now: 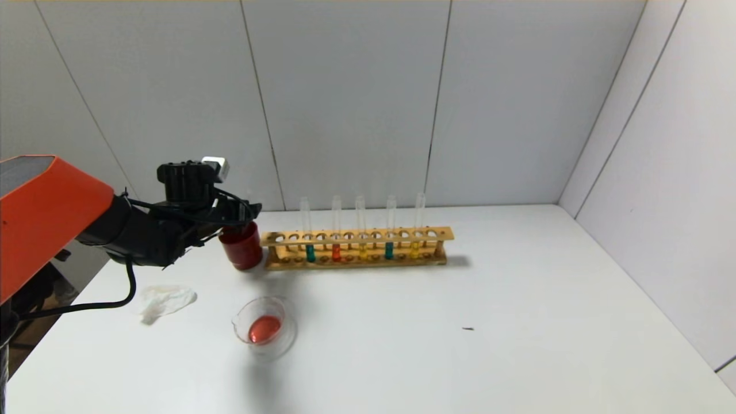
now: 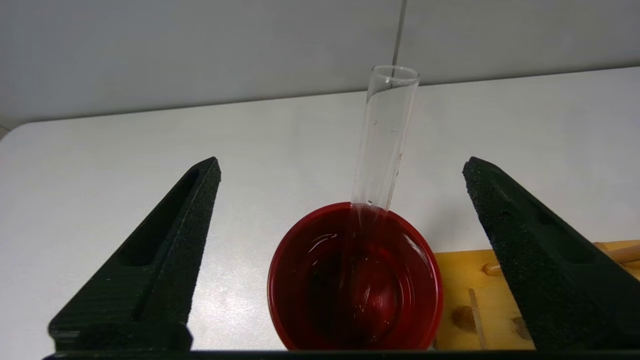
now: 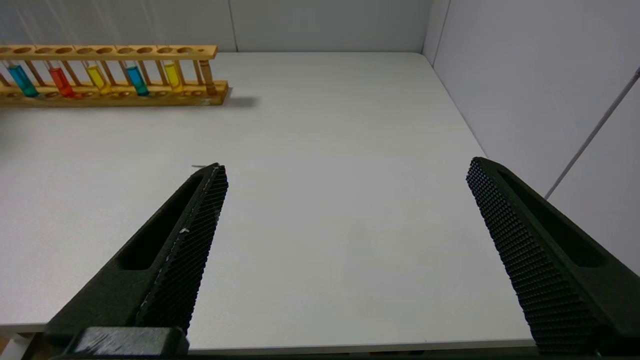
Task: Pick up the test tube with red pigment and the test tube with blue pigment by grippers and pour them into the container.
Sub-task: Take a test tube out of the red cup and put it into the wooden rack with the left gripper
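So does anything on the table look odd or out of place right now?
Yes. An empty test tube leans in the dark red cup rather than standing in the wooden rack, with the left gripper open around it. A crumpled tissue lies near the container.

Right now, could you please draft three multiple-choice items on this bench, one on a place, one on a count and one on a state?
1. Where does the empty test tube stand?
A. In the dark red cup
B. In the glass container
C. Flat on the table

2. How many tubes with liquid stand in the wooden rack?
A. Three
B. Five
C. Seven

3. How are the fingers of the left gripper?
A. Shut on the tube
B. Shut on the cup
C. Open, with the tube free between them

Answers:
1. A: the left wrist view shows the tube leaning inside the cup, beside the rack's end.
2. B: the head view shows two teal, one orange-red and two yellow.
3. C: both fingers stand wide of the tube, touching nothing.

The glass container already holds red liquid; the right gripper hangs open over bare table.
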`<act>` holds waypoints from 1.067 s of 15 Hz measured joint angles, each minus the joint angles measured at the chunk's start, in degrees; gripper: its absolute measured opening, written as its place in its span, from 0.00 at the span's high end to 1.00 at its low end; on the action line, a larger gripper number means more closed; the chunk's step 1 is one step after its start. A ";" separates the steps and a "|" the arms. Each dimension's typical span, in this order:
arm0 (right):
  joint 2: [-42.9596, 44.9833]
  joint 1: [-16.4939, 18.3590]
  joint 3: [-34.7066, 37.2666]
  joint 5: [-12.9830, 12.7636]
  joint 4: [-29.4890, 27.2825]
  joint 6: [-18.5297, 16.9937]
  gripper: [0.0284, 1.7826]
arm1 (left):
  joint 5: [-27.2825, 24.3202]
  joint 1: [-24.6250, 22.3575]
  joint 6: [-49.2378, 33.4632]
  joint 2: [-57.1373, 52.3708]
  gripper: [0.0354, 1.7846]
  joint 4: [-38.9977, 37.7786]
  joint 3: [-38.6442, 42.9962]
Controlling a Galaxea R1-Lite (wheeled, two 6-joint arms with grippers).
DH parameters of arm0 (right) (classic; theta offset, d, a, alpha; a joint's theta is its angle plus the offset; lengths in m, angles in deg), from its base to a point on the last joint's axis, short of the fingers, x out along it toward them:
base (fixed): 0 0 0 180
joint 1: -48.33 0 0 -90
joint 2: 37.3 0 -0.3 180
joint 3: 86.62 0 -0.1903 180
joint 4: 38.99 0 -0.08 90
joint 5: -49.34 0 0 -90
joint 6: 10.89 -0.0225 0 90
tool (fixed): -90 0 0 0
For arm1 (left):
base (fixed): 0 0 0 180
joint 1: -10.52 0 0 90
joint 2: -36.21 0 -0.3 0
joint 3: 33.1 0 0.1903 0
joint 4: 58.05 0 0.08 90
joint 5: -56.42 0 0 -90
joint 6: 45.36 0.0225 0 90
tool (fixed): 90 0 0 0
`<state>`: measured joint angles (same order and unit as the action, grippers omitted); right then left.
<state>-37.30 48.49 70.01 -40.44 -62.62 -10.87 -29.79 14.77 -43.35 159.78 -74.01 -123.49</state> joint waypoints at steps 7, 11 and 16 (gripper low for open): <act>0.00 0.02 0.00 0.02 0.00 0.05 0.02 | 0.48 3.15 1.49 -11.43 0.02 -0.52 9.84; 0.00 0.05 0.00 0.02 0.00 0.02 0.02 | 0.11 6.58 0.52 -18.52 0.02 -0.74 16.86; 0.00 0.00 0.00 0.02 0.00 0.02 0.02 | 0.30 14.23 -3.30 -20.86 0.02 -0.94 20.59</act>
<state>-37.30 48.49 70.01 -40.41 -62.62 -10.84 -29.49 28.99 -46.65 138.92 -74.95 -102.90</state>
